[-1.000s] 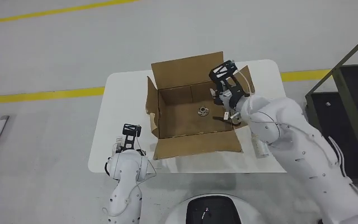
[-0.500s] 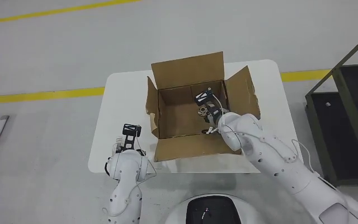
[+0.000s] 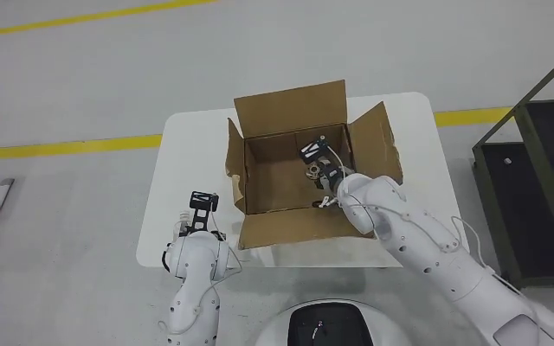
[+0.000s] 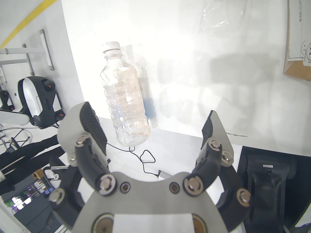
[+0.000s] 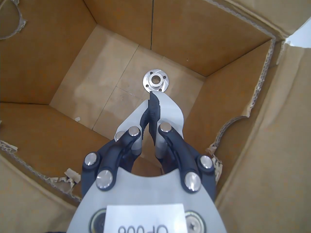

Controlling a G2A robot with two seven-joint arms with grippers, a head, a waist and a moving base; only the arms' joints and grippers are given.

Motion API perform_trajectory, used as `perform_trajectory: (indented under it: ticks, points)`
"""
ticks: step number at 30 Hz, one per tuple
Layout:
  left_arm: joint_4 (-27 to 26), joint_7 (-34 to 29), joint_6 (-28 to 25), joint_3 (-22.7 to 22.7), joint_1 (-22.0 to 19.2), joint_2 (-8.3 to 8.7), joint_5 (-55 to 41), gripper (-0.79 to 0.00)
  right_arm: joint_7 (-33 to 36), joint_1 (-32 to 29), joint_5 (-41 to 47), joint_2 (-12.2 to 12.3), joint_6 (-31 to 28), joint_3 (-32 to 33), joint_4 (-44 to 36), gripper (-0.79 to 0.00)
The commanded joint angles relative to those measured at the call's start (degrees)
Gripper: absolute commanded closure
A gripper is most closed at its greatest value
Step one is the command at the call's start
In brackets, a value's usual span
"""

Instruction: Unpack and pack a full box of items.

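Top view: right claw (image 3: 313, 154) down inside open cardboard box (image 3: 294, 108), pinched shut, gripping nothing. Metal flange (image 3: 310, 172) on box floor just under claw tip. Left claw (image 3: 203, 201) over white table (image 3: 182, 156), box beside it, apart.

Left wrist view: left claw (image 4: 148, 112) spread wide, nothing between pads. Clear plastic bottle (image 4: 124, 103) lying on table just beyond fingertips, nearer one pad. Box corner (image 4: 297, 25) farther out, off to one side.

Right wrist view: right claw (image 5: 153, 100) with tips pressed together. Flange (image 5: 156, 81) flat on box (image 5: 206, 37) floor, just past tips, not gripped.
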Motion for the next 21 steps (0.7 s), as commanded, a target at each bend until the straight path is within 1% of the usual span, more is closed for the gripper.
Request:
perform_trajectory:
  ticks: [1,6,12,20,21]
  points:
    - [0.0,0.0,0.0,0.0,0.0,0.00,0.0,-0.785,0.8,2.0,-0.3,-0.7,0.6,-1.0,0.9,0.000]
    - [0.0,0.0,0.0,0.0,0.0,0.00,0.0,-0.785,1.9,7.1,0.3,-2.4,2.2,-2.6,4.3,0.000]
    - [0.0,0.0,0.0,0.0,0.0,0.00,0.0,-0.785,2.7,13.0,0.7,-4.8,0.5,-5.8,12.8,0.000]
    - [0.0,0.0,0.0,0.0,0.0,0.00,0.0,-0.785,1.8,16.6,2.4,-8.8,-1.6,-11.4,25.9,-0.012]
    - [0.0,0.0,0.0,0.0,0.0,0.00,0.0,-0.785,1.5,16.7,2.7,-9.2,-1.4,-11.8,27.3,-0.031]
